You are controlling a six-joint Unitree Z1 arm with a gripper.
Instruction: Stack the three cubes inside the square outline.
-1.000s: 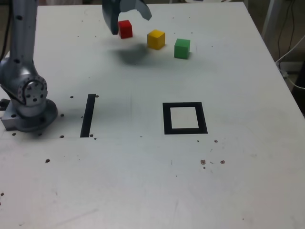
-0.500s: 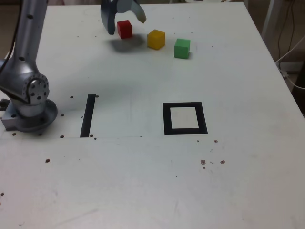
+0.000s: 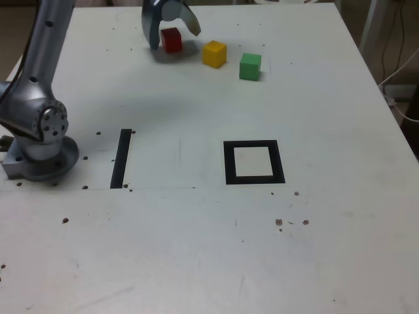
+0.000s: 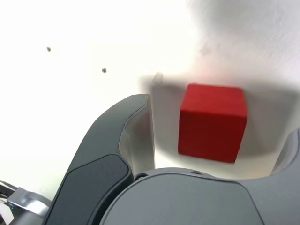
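White table — three cubes, tape.

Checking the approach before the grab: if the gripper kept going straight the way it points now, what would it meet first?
Most likely the red cube: it sits between the open jaws of the gripper, apart from both. Whether the jaw tips would reach the table first is unclear, as depth is hard to judge.

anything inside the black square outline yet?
No. The square outline holds only its bare white centre, fully in view. The red cube, yellow cube and green cube sit in a row far from it, red between the open gripper's jaws.
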